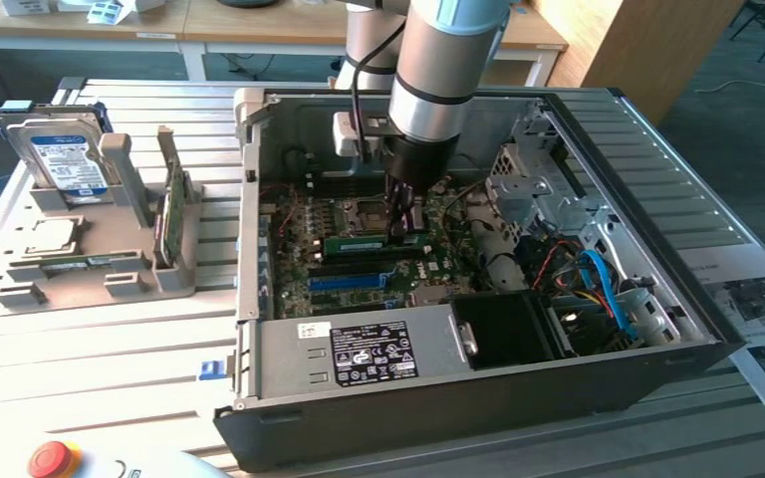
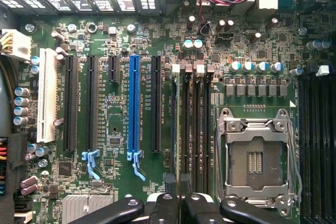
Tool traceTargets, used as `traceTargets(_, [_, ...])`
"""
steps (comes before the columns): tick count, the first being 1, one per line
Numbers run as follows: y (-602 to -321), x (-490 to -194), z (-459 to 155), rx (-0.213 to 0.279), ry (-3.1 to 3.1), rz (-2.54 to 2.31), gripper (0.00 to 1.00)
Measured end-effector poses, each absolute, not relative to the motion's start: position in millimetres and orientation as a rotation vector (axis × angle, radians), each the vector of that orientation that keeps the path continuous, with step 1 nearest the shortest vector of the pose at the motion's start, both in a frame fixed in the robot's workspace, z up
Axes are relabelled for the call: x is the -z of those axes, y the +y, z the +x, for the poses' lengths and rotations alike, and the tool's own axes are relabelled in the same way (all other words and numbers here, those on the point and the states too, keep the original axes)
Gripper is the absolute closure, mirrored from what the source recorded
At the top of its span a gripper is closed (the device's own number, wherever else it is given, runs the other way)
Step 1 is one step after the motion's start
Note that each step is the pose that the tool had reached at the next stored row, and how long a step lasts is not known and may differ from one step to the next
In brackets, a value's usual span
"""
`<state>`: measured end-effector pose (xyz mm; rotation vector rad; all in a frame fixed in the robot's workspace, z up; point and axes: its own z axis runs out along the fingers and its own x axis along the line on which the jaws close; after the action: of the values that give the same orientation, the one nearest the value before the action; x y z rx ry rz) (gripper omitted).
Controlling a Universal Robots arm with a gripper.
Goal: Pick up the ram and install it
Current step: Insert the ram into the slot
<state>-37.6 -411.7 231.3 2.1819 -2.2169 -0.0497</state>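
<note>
Inside the case [image 1: 648, 289], gripper [image 1: 405, 235] pinched narrow on the ram [image 1: 354, 243], held edge-down at twelve o'clock of the blue slot [image 1: 351, 282] in the exterior view; likely light, stiff, brittle, best gripped mid-length, clear of contacts.

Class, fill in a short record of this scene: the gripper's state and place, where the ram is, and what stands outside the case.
gripper: shut on the ram, reaching down inside the open computer case
ram: on edge at the black memory slots, beside the processor socket; whether it is seated cannot be told
blue slot: nothing in it
outside the case: a hard drive and a green card standing in a grey holder, on the exterior view's left
</note>
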Motion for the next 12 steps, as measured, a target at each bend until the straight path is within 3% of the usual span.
traceTargets(12, [-411.7, -229.3, -37.6, 0.050, -2.218, 2.181, 0.88])
